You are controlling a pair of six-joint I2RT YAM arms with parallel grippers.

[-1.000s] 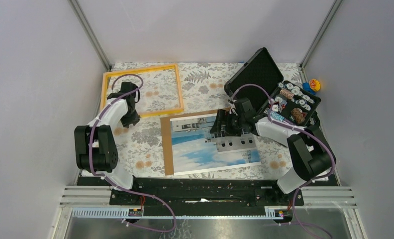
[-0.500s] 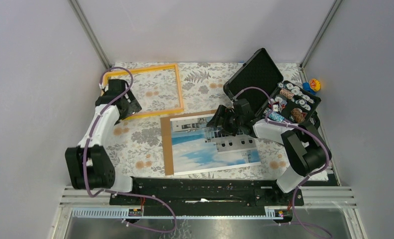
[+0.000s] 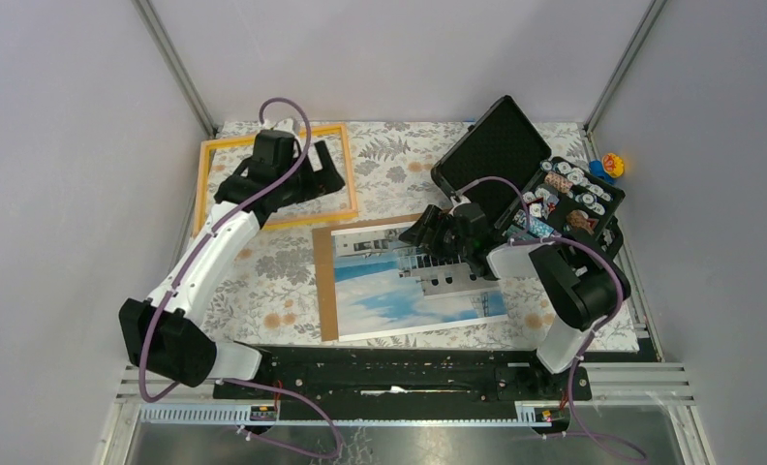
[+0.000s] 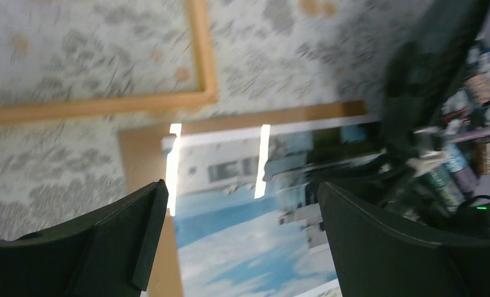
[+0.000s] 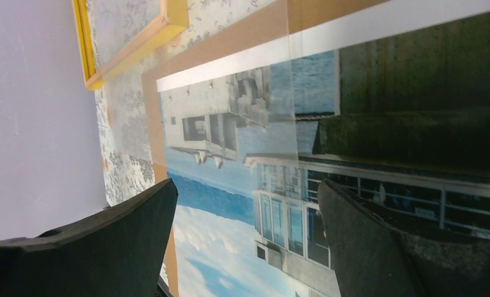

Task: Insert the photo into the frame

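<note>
The photo (image 3: 399,291) of a white building against blue sky lies flat on a brown backing board (image 3: 323,281) at the table's middle. The orange-yellow frame (image 3: 202,184) lies flat at the back left, apart from the photo. My left gripper (image 3: 331,179) hangs open above the frame's right part, holding nothing. In its wrist view the left gripper (image 4: 242,185) looks down at the photo (image 4: 242,247) and the frame (image 4: 199,62). My right gripper (image 3: 420,234) stands open low over the photo's far edge. Nothing sits between the right gripper's (image 5: 247,185) jaws above the photo (image 5: 230,185).
An open black case (image 3: 491,160) full of small items (image 3: 573,199) stands at the back right, close behind my right arm. A small colourful toy (image 3: 610,167) sits by the right wall. The floral cloth (image 3: 263,281) covers the table.
My left gripper opened, rose from the frame's near-left side and swung right over the frame. My right gripper shifted slightly left along the photo's far edge.
</note>
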